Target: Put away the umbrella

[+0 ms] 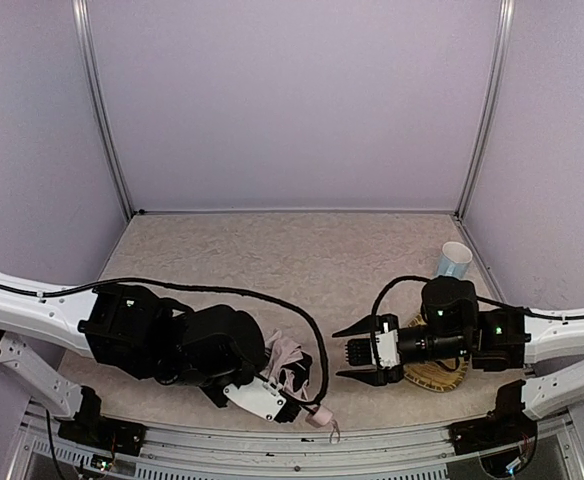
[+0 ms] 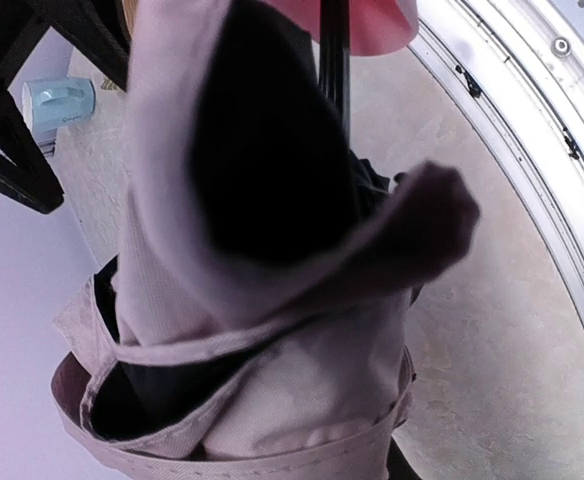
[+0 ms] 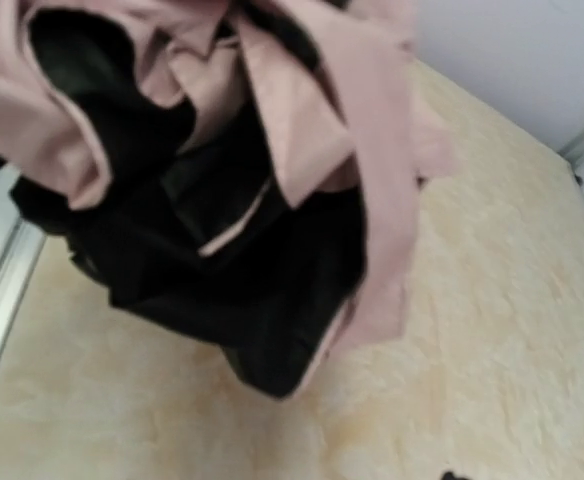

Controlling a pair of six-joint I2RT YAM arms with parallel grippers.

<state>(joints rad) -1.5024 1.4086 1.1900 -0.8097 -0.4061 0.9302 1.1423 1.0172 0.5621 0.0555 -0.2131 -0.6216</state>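
Note:
The umbrella [image 1: 287, 362] is a crumpled bundle of pale pink fabric and black lining at the near middle of the table. Its small pink handle [image 1: 320, 418] sticks out toward the front rail. My left gripper [image 1: 278, 392] is buried in the fabric and holds the bundle; its fingers are hidden. In the left wrist view the fabric [image 2: 272, 330] fills the middle of the frame, with the black shaft [image 2: 332, 70] and handle [image 2: 372, 25] at the top. My right gripper [image 1: 357, 352] is open and empty, a little right of the umbrella. The right wrist view shows the bundle [image 3: 232, 200] close ahead.
A woven straw tray [image 1: 442, 378] lies under my right wrist. A pale blue cup [image 1: 454, 260] stands at the back right and also shows in the left wrist view [image 2: 57, 100]. The metal front rail [image 1: 302, 440] runs along the near edge.

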